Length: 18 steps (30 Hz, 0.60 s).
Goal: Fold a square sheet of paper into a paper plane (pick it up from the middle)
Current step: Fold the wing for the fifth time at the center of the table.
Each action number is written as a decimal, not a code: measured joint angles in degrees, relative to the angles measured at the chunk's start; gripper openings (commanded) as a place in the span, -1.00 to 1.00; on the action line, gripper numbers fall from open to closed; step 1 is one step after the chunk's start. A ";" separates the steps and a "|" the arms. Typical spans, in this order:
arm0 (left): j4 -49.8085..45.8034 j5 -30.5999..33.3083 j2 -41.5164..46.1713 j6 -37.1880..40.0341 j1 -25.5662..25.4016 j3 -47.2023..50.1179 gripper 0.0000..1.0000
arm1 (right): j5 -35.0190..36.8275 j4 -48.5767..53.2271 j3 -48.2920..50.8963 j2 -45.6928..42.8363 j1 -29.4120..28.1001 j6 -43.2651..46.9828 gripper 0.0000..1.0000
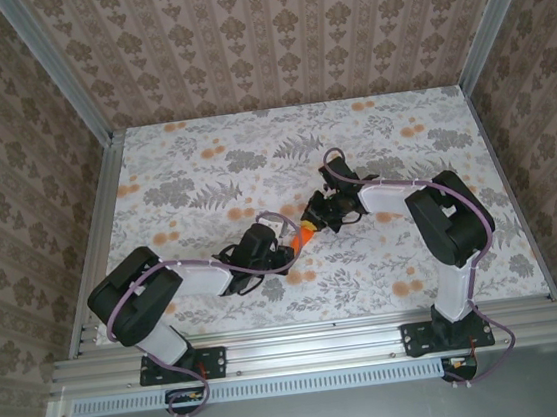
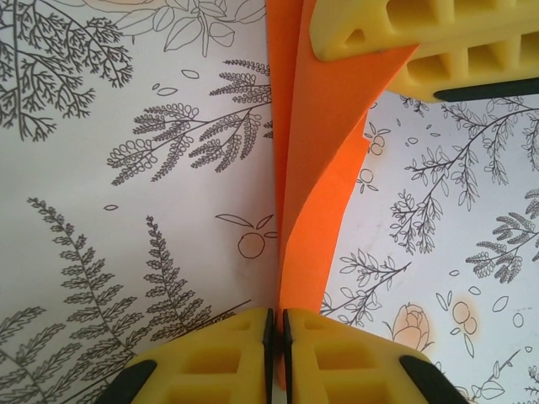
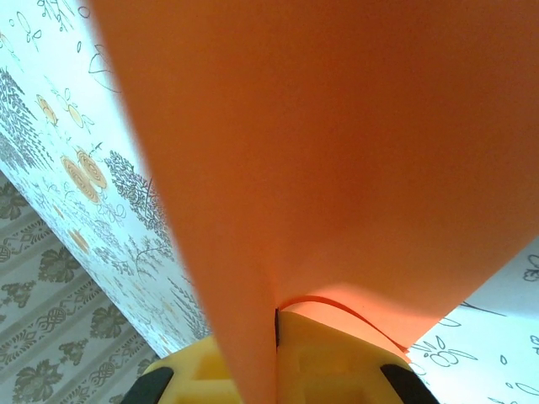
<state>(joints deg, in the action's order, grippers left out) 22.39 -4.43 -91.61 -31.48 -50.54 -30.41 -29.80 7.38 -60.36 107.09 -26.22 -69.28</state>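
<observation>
A white tabletop printed with grey ferns and pale orange flowers (image 1: 203, 167) sits inside brown damask-patterned walls (image 1: 269, 38). Over its middle, a folded sheet of thin bright orange paper (image 2: 316, 168) spans between the two arms. The left gripper (image 2: 275, 328) has its yellow fingers pinched narrowly onto one end. The right gripper (image 3: 276, 324) is clamped tight on the opposite end.

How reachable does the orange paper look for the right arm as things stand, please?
Yes, apparently: the right claw is shut on one end of the orange paper, with nothing between them; the left claw pinches the other end.
</observation>
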 measured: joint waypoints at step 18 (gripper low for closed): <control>2.75 -0.98 -3.19 -1.99 0.09 -1.95 -0.74 | -1.77 -3.08 1.25 0.00 0.22 -1.07 -0.88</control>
<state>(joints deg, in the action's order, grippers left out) 25.15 -5.41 -94.80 -33.47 -50.46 -32.36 -31.57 4.29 -59.11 107.09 -26.00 -70.35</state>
